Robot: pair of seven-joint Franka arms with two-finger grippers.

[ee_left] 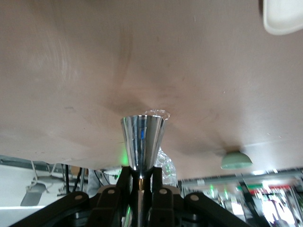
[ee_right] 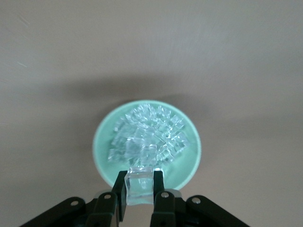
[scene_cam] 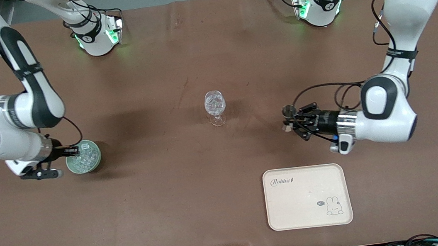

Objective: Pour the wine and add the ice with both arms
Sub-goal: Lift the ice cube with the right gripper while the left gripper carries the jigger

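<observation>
My right claw point(ee_right: 140, 198), shut on an ice cube point(ee_right: 140, 187), hovers over the bowl point(scene_cam: 83, 157); the glass point(scene_cam: 215, 107) stands toward my left claw point(scene_cam: 291, 124), which grips a metal cup point(ee_left: 143, 141).

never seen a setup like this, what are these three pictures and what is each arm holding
Two white robot arms work at a brown table. One picture looks down from a high camera facing them; the other two come from cameras on the arms' wrists. The right end effector is shut on an ice cube over a green bowl heaped with ice. The left end effector is shut on a shiny metal cup, held above the table. A stemmed glass stands mid-table, and a cream tray lies nearer the front camera.
</observation>
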